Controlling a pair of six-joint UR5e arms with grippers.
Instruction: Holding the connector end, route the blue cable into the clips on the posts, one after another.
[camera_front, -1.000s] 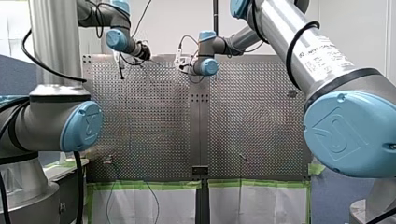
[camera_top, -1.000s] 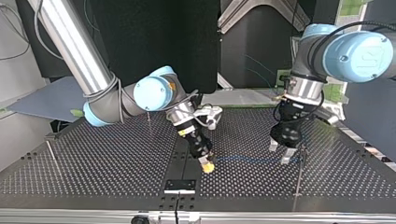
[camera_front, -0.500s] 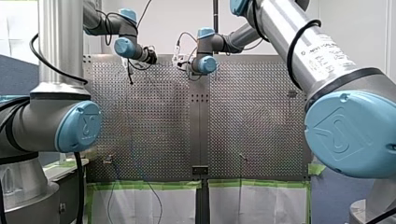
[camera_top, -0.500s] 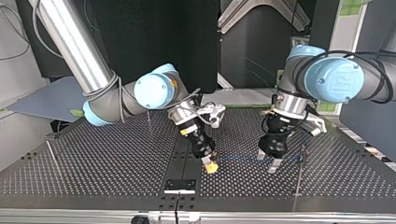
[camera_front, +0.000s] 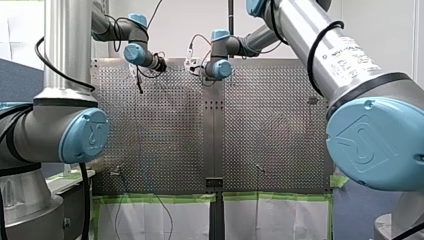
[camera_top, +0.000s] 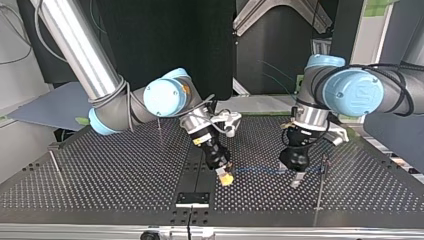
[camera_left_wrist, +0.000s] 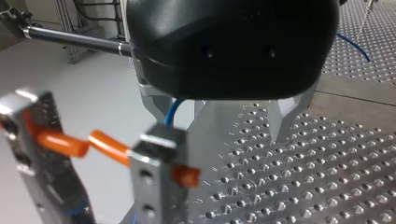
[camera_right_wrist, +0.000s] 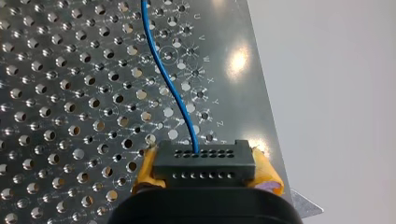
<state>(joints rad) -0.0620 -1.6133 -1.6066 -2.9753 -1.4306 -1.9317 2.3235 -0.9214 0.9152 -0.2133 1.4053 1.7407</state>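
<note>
Front view, table: the perforated table (camera_front: 170, 130) stands far ahead and both my arms reach to its far end. My tools are too small here to read, and I cannot make out the cable.
Top view, right tool: my right tool (camera_top: 226, 178), with yellow pads, pinches the connector end near the table's middle seam.
Top view, cable: the blue cable (camera_top: 260, 170) runs low over the table from that tool toward the view's right, to a thin post (camera_top: 320, 187).
Top view, left tool: my left tool (camera_top: 294, 177) stands over the cable, just beside the post.
Left wrist view, tool: the metal fingers (camera_left_wrist: 285, 116) are spread. The blue cable passes between them, close to one finger.
Left wrist view, clip: a blurred clip (camera_left_wrist: 159, 158) of metal with orange parts sits near the tool. I cannot tell whether the cable is in it.
Right wrist view, connector: the black connector (camera_right_wrist: 203, 163) is pinched between my right tool's yellow pads (camera_right_wrist: 147, 170), and the cable leads straight ahead over the holes.
Step in hand: probably setting up for an early clip, with the left tool placed to take the cable.
Next move: it likely calls for closing the left fingers lightly on the cable and steering it to the clip's mouth while the right tool holds the connector steady.
</note>
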